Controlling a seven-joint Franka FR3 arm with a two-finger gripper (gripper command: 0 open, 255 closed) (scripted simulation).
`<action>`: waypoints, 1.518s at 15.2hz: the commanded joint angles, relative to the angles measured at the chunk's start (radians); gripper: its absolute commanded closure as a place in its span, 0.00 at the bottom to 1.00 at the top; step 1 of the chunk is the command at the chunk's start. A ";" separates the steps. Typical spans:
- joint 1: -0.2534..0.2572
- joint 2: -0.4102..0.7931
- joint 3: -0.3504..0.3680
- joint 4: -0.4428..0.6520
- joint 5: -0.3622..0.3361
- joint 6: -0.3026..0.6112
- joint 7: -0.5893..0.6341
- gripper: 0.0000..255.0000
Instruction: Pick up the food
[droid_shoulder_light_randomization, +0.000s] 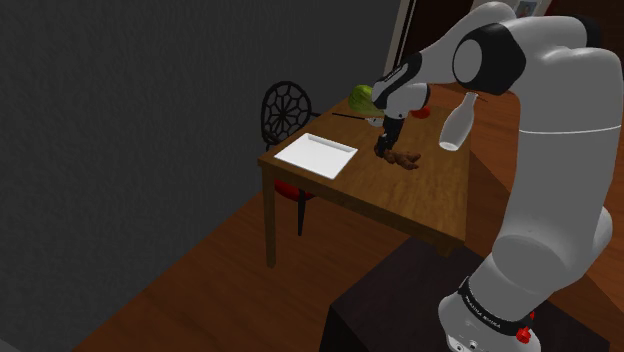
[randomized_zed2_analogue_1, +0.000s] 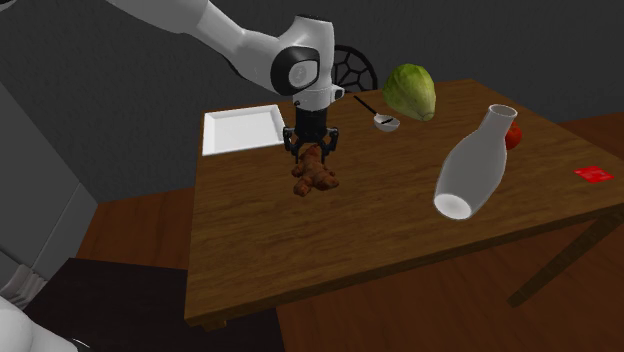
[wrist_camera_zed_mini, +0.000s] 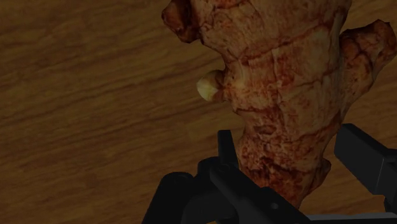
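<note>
Brown wooden table (randomized_zed2_analogue_1: 380, 240), with flat white tray (randomized_zed2_analogue_1: 240, 130) and white bottle-shaped vase (randomized_zed2_analogue_1: 470, 170) well apart from the knobbly reddish-brown root (randomized_zed2_analogue_1: 313, 172) near the middle, one end clamped in the black gripper (wrist_camera_zed_mini: 286, 149). Best lifted straight up, squeeze kept firm against swivelling. Far from every table edge; open room overhead.

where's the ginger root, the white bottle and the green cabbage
ginger root (randomized_zed2_analogue_1: 314, 180), second exterior view, on its knobbly middle
white bottle (randomized_zed2_analogue_1: 468, 168), second exterior view, on its wide body
green cabbage (randomized_zed2_analogue_1: 411, 90), second exterior view, on its leafy centre
</note>
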 joint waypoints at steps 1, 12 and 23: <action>-0.001 0.002 0.000 0.000 0.000 0.001 0.000 1.00; 0.007 -0.032 -0.010 0.009 -0.018 -0.039 0.011 1.00; 0.021 -0.108 -0.031 0.060 -0.063 -0.159 0.040 1.00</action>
